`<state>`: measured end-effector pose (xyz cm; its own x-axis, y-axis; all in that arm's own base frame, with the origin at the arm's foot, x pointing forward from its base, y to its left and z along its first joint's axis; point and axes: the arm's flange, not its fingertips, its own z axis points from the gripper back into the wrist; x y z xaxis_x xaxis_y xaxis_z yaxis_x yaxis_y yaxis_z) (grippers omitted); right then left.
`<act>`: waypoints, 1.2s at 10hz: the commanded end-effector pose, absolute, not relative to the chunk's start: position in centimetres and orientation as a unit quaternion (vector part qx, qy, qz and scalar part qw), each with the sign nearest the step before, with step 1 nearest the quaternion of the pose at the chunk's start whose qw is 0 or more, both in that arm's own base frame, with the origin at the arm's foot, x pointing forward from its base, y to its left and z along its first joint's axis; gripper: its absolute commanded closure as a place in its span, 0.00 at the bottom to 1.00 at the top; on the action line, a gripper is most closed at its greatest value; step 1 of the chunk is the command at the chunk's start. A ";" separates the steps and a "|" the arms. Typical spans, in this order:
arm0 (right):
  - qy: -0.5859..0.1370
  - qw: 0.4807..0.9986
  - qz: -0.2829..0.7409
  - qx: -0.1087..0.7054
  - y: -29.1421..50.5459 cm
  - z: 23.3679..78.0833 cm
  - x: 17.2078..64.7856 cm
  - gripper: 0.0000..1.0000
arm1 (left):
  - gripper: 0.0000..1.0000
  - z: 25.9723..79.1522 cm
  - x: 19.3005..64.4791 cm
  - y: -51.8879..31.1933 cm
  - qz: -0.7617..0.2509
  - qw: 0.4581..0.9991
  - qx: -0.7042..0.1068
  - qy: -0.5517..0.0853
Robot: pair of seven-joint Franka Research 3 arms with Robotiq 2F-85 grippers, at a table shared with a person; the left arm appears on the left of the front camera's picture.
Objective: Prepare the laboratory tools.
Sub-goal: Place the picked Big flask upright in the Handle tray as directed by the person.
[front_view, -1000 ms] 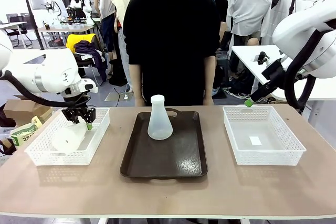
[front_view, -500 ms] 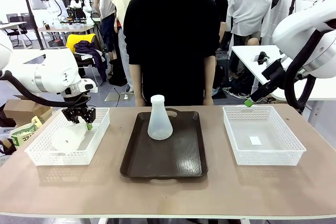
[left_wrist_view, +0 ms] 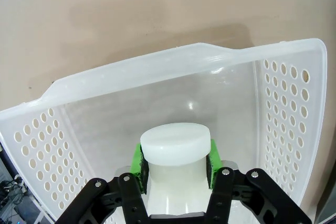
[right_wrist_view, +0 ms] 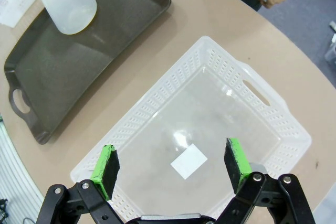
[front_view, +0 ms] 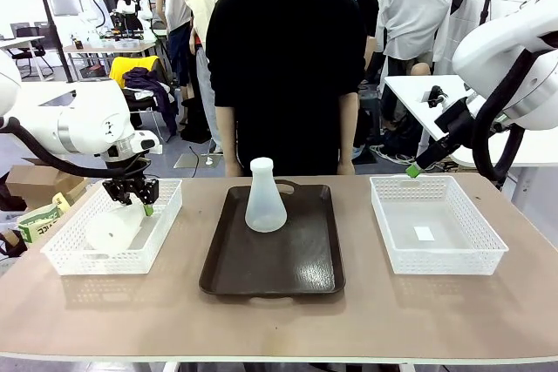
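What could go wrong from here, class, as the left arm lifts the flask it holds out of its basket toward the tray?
1. The left gripper pinches only the smooth neck of the lying flask, so its wide base may swing or slip on lifting.
2. That base may catch the left basket wall and drag it.
3. The tray already holds an upright flask; a careless placement could knock it over.

Front view: fixed at the robot's side, facing across the table point(front_view: 279, 320) toward the person. Left wrist view: close, looking along its fingers point(left_wrist_view: 137, 162) down into a white basket point(left_wrist_view: 294, 129), perhaps steeply. Right wrist view: higher, beyond its fingers point(right_wrist_view: 106, 167) the other basket point(right_wrist_view: 252, 90) and the tray point(right_wrist_view: 31, 77), shared with front.
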<state>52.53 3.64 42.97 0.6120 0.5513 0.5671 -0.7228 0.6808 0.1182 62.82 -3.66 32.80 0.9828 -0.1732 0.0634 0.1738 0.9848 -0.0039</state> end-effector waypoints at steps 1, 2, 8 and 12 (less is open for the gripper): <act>-0.248 0.882 0.363 0.166 3.6 42.9 52.5 0.00 | 1.00 32.9 62.8 -3.6 -0.089 0.995 -0.004 -0.032; -0.248 0.882 0.363 0.166 3.6 42.9 52.5 0.00 | 1.00 32.8 62.8 -3.7 -0.087 0.996 -0.005 -0.031; -0.248 0.882 0.363 0.166 3.6 42.9 52.5 0.00 | 1.00 44.4 56.7 -2.2 -0.109 0.987 -0.021 -0.120; -0.248 0.882 0.363 0.166 3.6 42.9 52.5 0.00 | 1.00 50.0 52.8 -1.1 -0.124 0.971 -0.055 -0.195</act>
